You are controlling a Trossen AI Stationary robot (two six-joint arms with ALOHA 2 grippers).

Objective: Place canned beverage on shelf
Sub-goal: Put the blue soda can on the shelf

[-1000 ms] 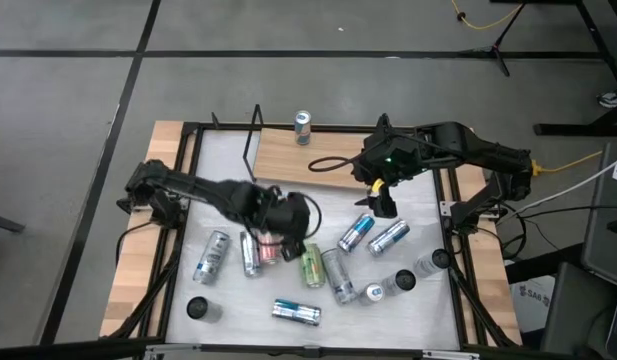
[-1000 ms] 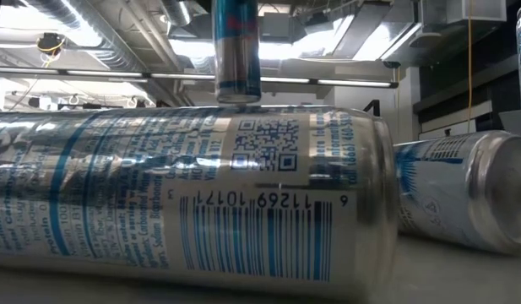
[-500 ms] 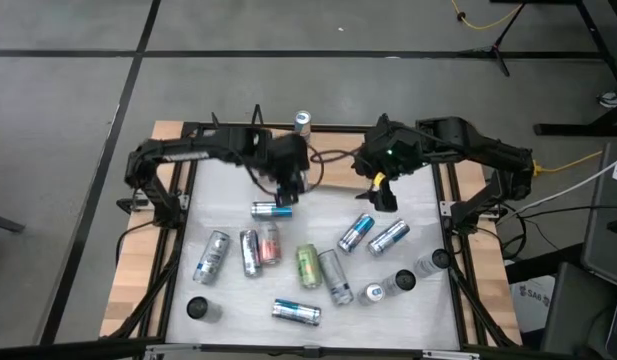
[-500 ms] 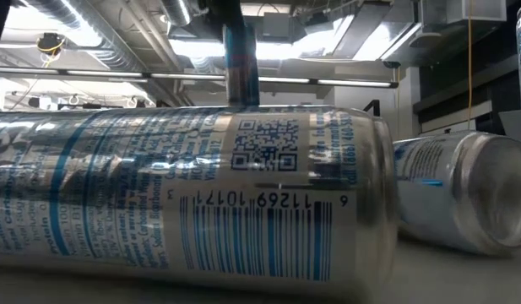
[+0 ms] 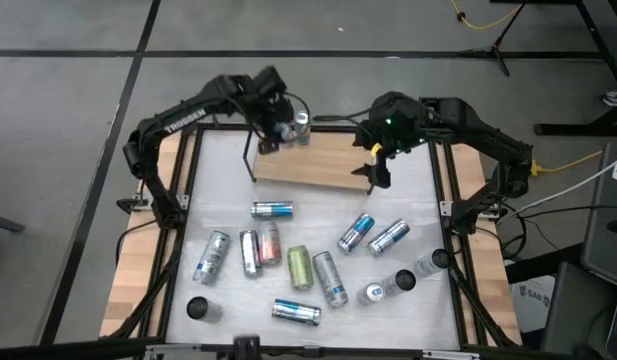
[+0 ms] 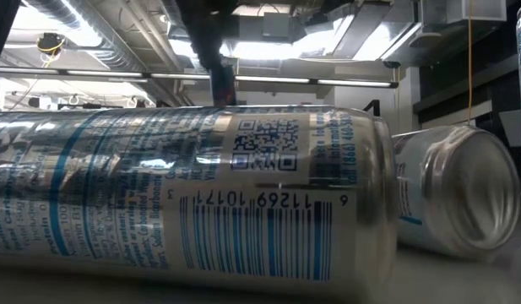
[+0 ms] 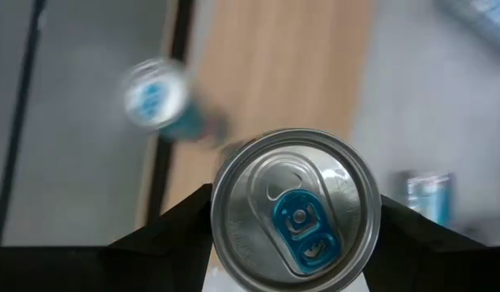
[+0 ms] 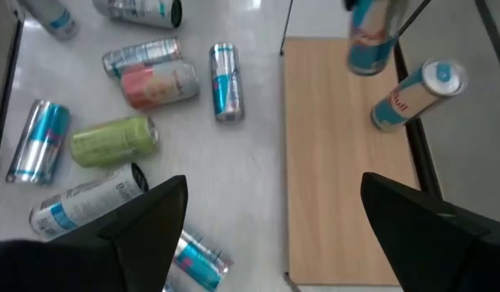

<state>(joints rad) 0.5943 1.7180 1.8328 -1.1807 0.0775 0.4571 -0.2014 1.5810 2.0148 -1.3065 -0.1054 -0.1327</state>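
room: A grey floor is seen all round, and bright lights and pipes are seen overhead in the low view.
surface (image 5: pixel 228 160): It is white with wooden edges and a black frame. Many cans are lying on it.
shelf (image 5: pixel 323 162): The light wooden board with thin black wire ends is set at the back of the surface. One can (image 5: pixel 303 127) is already stood upright on its back edge.
loose cans: A green can (image 5: pixel 299 266) and a pink can (image 5: pixel 270 243) are lying among silver and blue ones near the middle of the surface, well apart from the shelf.
left gripper (image 5: pixel 280 130): It is held over the back left part of the shelf, just beside the standing can. Its jaws are closed round a carried can (image 7: pixel 296 211), which is held upright with its blue tab on top.
right gripper (image 5: pixel 378 174): It is waiting over the right end of the shelf. Its jaws are wide open and nothing is held.
step in hand: The carried can is being brought to its spot on the shelf, it seems. It is not yet set down.
next move: The can should be lowered straight onto the board, beside the standing can but not bumping it. Then the jaws should be opened and lifted away gently, so the can is not tipped.
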